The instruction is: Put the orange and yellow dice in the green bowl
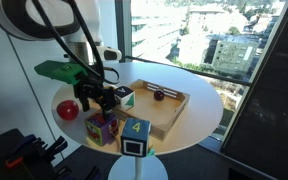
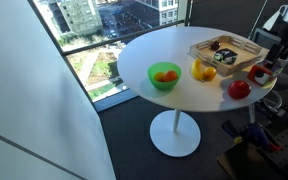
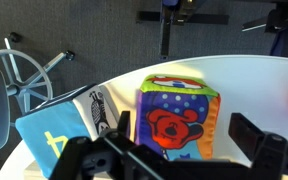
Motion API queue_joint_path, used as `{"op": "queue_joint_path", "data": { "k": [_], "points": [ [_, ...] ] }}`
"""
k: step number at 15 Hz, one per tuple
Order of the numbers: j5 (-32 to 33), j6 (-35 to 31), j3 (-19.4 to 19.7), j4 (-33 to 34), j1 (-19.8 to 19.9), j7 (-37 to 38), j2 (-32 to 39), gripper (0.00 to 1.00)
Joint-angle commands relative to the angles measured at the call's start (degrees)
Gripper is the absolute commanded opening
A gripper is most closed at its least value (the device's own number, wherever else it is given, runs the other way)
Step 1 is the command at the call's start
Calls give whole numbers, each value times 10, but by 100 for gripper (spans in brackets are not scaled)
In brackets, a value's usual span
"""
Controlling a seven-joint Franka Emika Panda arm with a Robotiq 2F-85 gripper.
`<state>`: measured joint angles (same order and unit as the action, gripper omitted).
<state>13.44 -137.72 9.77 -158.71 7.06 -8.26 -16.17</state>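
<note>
**A:** Where was the orange and yellow dice [image 1: 102, 128]?

**B:** It stood on the table [image 1: 206, 108], near the wooden tray [image 1: 166, 118] but outside it. The blue and yellow cube [image 1: 135, 130] stood just beside the dice, on the side nearer to the tray. A red ball [image 1: 68, 108] lay farther from the tray than the dice.

**A:** And the green bowl [image 2: 164, 86]?

**B:** It was well apart from the tray, toward the opposite edge of the table. Something orange lay in it, too small to tell what. The dice was not in the bowl.

**A:** How was the tool [image 1: 104, 102]?

**B:** It hung just over the dice, not over the tray. Its fingers [image 3: 259, 145] were wide apart and gripped nothing. In the wrist view the dice showed between them. I could not tell if they touched it.
</note>
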Motion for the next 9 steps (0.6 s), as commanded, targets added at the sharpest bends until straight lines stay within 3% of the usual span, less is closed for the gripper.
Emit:
{"op": "queue_joint_path", "data": {
  "k": [1, 9],
  "points": [
    [5, -30, -11, -4, 10, 11, 15, 100],
    [10, -72, -15, -1, 11, 12, 47, 100]
  ]
}}
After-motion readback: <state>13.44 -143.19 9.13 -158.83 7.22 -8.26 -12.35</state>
